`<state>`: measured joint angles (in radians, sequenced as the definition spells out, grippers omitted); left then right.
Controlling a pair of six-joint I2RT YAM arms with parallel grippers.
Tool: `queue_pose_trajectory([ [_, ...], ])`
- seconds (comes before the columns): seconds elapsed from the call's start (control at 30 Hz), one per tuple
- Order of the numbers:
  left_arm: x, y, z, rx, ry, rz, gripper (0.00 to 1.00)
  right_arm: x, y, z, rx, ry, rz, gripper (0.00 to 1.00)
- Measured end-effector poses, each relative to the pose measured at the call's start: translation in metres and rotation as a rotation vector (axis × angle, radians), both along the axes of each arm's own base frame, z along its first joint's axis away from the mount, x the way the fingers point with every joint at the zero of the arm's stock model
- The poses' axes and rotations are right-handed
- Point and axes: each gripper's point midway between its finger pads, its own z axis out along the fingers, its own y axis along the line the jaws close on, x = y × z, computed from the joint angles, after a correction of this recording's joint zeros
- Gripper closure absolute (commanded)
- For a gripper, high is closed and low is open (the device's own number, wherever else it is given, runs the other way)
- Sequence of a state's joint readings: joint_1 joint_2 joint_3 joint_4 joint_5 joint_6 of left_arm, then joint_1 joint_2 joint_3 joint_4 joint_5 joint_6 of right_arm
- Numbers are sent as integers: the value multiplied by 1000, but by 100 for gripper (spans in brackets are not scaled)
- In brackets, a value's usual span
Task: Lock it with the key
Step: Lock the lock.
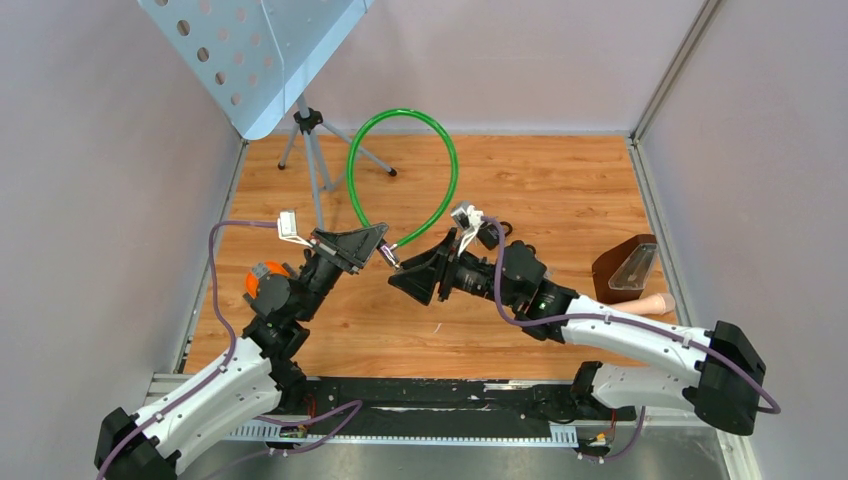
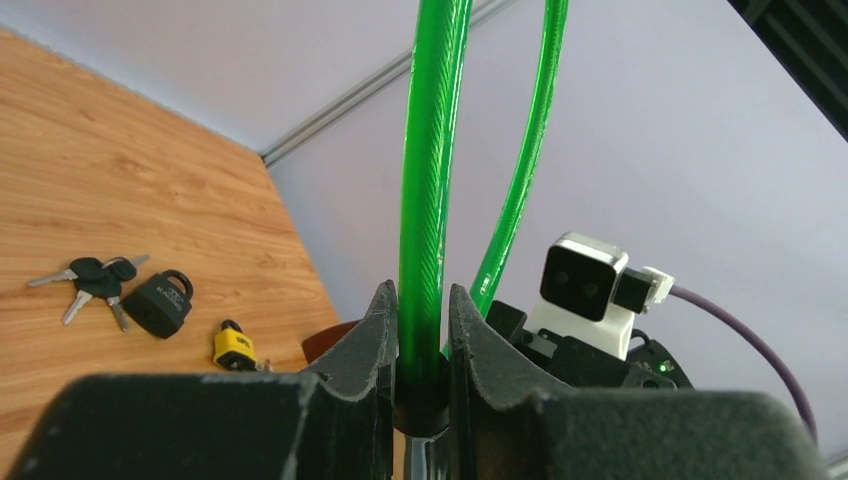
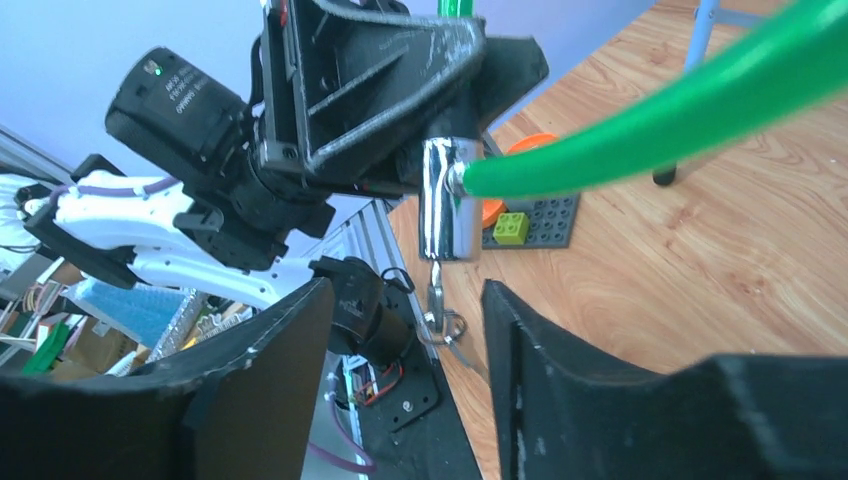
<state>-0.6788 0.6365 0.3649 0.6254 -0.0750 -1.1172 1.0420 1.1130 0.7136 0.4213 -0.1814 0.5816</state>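
**Key seated in the barrel, right tool poised around it**

Your left tool (image 2: 420, 300) is clamped on the green cable (image 2: 425, 170) just above its collar, holding the chrome lock barrel (image 3: 448, 200) in the air between the arms. The key (image 3: 436, 290) hangs from the barrel's lower end, and your right tool (image 3: 405, 290) stands open around it, touching nothing. Centre the key between the pads, close on its flats, then twist about the barrel's axis (a sideways pull would likely drag the cable through the left grip). The wooden surface (image 1: 560, 190) carries spare keys (image 2: 95, 278), a black padlock (image 2: 160, 303) and a yellow padlock (image 2: 233, 347). Pale walls enclose it, with a perforated stand (image 1: 240, 60) at the back.
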Motion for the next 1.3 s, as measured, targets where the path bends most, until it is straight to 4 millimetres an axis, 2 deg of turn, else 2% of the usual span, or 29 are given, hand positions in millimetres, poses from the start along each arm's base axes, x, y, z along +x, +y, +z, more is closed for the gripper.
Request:
queue_pose_trajectory([
  [0.1,0,0,-1,2,2,0,100,4,7,7,2,-7,-1,63],
  [0.57,4,-1,-11,29,36,6,100,8,10,-6,-56,21,-11,66],
  [0.73,4,-2,-14,36,45,6,100,13,10,-15,-85,39,-33,71],
  [0.93,5,-2,-18,48,54,9,100,21,9,-26,-118,62,-77,84],
  [1.03,6,-2,-19,52,59,13,100,22,8,-27,-121,63,-83,100],
  [1.3,16,4,-29,76,92,71,100,29,20,-35,-151,73,-91,100],
])
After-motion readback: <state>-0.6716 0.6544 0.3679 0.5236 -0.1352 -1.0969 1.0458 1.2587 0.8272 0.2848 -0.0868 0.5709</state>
